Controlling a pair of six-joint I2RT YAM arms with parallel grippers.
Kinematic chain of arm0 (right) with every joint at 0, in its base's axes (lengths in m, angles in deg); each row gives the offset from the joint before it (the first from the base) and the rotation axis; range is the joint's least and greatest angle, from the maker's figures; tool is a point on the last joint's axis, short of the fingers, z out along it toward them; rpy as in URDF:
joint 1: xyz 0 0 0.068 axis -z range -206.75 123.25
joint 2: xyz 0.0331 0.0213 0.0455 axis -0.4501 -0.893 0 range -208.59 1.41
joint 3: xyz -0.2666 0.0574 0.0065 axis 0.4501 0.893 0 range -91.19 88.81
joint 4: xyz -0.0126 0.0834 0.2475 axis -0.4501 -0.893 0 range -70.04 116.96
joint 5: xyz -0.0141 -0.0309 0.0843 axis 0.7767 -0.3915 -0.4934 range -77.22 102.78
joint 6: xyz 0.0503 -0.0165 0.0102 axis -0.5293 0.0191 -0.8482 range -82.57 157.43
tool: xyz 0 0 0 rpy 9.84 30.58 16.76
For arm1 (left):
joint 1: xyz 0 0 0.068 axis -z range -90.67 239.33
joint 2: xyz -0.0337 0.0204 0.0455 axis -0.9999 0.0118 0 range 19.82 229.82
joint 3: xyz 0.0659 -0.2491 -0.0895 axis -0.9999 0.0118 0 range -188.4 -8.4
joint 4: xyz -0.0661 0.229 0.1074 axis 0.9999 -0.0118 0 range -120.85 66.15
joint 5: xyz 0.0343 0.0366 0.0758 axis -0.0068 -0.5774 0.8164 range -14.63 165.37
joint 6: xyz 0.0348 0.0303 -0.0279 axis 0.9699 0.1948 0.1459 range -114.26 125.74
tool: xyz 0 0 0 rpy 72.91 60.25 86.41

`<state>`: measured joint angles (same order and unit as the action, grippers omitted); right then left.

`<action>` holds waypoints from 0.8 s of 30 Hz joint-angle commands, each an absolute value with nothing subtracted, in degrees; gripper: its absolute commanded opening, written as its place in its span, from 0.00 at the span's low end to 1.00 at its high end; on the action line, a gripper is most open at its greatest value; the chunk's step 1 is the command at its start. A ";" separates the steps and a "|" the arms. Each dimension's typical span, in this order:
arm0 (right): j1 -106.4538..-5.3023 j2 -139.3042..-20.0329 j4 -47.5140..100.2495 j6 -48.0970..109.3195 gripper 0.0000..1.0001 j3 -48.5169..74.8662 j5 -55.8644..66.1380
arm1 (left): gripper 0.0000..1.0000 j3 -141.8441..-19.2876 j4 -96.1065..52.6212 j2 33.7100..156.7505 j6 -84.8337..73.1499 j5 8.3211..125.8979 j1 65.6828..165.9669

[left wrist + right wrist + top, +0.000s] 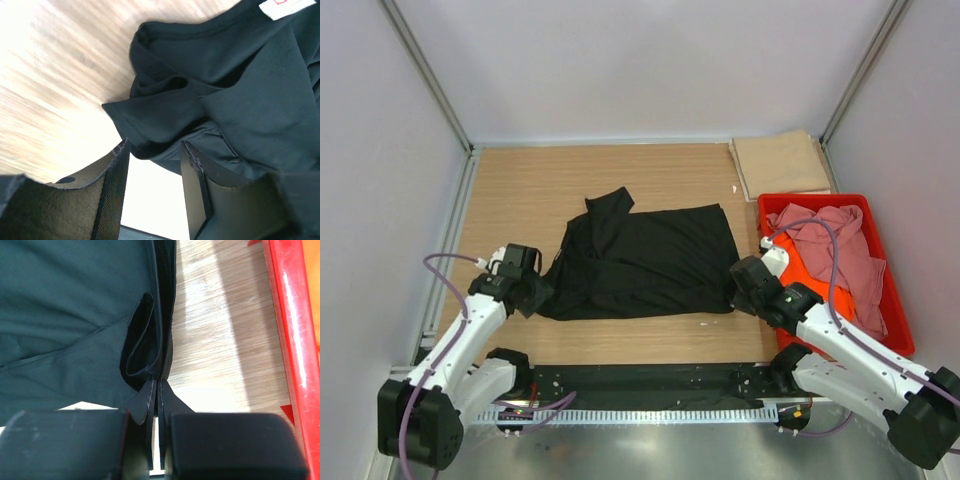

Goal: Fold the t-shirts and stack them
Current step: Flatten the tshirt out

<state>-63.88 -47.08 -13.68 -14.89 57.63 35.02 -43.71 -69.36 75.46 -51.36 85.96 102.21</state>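
The black t-shirt (640,260) lies spread on the wooden table, with one sleeve folded over at its top left. My left gripper (535,290) is open at the shirt's near left corner. In the left wrist view (152,150) the rumpled black cloth (230,100) reaches just between its fingertips. My right gripper (745,285) is shut on the shirt's near right hem, which shows pinched in the right wrist view (159,385). The folded tan t-shirt (782,163) lies at the back right. The pink t-shirt (830,255) lies crumpled in the crate, with some bright orange cloth (840,292) under it.
The red plastic crate (898,310) stands at the right edge, close beside my right arm; its rim shows in the right wrist view (290,340). White walls and metal rails enclose the table. Bare wood (520,190) lies to the left and behind the black shirt.
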 commanded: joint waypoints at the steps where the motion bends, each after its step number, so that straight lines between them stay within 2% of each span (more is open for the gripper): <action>1: -64.02 -45.35 -11.53 -15.22 0.06 58.31 34.93 | 0.46 -39.27 -66.48 69.68 -59.81 87.50 102.16; 8: -63.93 -43.85 -11.00 -14.17 0.06 58.93 33.87 | 0.45 -36.88 -70.77 66.41 -68.35 94.17 101.98; 11: -63.93 -43.59 -11.09 -13.73 0.06 58.84 33.96 | 0.48 -35.65 -70.96 63.51 -68.97 94.97 101.37; 17: -63.93 -43.32 -10.74 -13.81 0.06 58.66 33.35 | 0.48 -33.18 -70.52 58.85 -69.23 97.34 99.87; 24: -63.93 -43.06 -11.18 -13.99 0.06 58.58 33.34 | 0.44 -30.37 -64.72 62.88 -68.44 94.27 99.08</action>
<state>-63.88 -43.95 -12.46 -13.95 58.88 33.01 -31.01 -68.38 60.90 -67.65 93.59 99.63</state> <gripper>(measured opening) 0.065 0.440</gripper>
